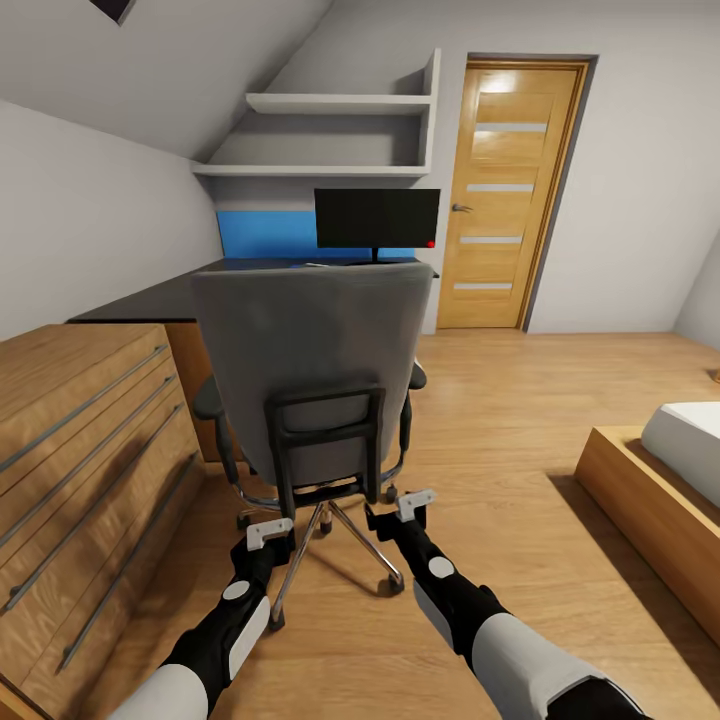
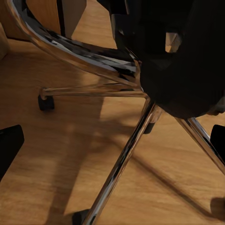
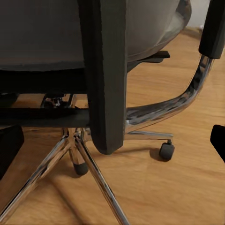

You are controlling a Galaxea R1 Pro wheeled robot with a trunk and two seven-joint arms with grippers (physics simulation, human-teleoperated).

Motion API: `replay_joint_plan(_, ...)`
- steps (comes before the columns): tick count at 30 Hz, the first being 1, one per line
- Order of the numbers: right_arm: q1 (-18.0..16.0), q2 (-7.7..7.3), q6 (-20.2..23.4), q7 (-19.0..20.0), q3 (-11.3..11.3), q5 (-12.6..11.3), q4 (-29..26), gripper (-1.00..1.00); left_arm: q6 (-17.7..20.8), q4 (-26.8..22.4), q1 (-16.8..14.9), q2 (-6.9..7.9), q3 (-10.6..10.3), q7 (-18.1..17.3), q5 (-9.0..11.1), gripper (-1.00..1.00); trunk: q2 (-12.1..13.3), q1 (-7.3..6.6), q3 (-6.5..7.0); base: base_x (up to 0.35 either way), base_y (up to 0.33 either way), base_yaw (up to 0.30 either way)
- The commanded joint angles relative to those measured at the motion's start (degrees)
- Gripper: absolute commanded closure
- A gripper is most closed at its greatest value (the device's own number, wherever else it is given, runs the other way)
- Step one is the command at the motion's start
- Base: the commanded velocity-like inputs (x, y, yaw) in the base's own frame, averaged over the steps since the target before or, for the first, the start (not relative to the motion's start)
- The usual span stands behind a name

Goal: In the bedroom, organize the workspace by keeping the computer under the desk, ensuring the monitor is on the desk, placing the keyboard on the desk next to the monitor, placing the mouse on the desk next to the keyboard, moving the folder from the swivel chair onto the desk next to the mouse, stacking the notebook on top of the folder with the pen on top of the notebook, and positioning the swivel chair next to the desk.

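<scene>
Swivel chair (image 1: 315, 375) dead ahead, its back toward the robot, between the arms and the desk (image 1: 150, 298). Both end effectors sit low behind the chair, near the black backrest bracket and chrome star base.

Left end effector (image 1: 268, 533): just beside the left side of the base, close to the chrome leg. In the left wrist view the chair's chrome legs (image 2: 123, 159) and a caster (image 2: 46, 102) are right in front of it; dark fingertips (image 2: 8, 147) sit at the frame edges, wide apart. Reads as spread open, gripping nothing.

Right end effector (image 1: 412, 505): just right of the bracket's lower end, near the chrome armrest tube. Right wrist view looks at the black bracket upright (image 3: 107, 79), with a caster (image 3: 166, 151) past it. Fingertip (image 3: 9, 147) at the frame edge, the other at the opposite edge — open, nothing between them. Can't tell whether either end effector touches the chair.

Monitor (image 1: 377, 218) upright on the desk beyond the chair, red spot at its lower right corner. Blue panel (image 1: 265, 233) on the wall behind it.

Hidden: the chair back blocks the seat and most of the desk top. Something pale and thin lies on the desk by the monitor stem, too small to identify.

Wooden drawer unit (image 1: 80, 470) at left, door (image 1: 505, 195) ahead right, bed (image 1: 670, 480) corner at right.
</scene>
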Motion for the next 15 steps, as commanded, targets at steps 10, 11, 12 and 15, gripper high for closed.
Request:
replay_joint_plan(10, -0.08, 0.00, -0.32, -0.01, 0.53, -0.43, 0.11, -1.00, -0.28, 1.08, -0.04, -0.01, -0.48, 0.77, 0.53, -1.00, -0.02, 0.00, -0.05, 0.100, 0.028, 0.000)
replay_joint_plan(11, -0.08, 0.00, -0.32, -0.01, 0.54, -0.44, 0.11, -1.00, -0.28, 1.09, -0.04, -0.02, -0.48, 0.79, 0.53, -1.00, -0.02, 0.00, -0.05, 0.011, 0.002, 0.000)
replay_joint_plan(12, -0.08, 0.00, -0.32, -0.01, 0.54, -0.45, 0.11, -1.00, -0.28, 1.10, -0.04, -0.02, -0.48, 0.80, 0.53, -1.00, -0.02, 0.00, -0.05, 0.007, 0.001, 0.000)
replay_joint_plan(15, -0.08, 0.00, -0.28, -0.01, 0.54, -0.46, 0.11, -1.00, -0.31, 1.09, -0.04, -0.02, -0.48, 0.76, 0.53, -1.00, -0.02, 0.00, -0.05, 0.004, 0.001, 0.000)
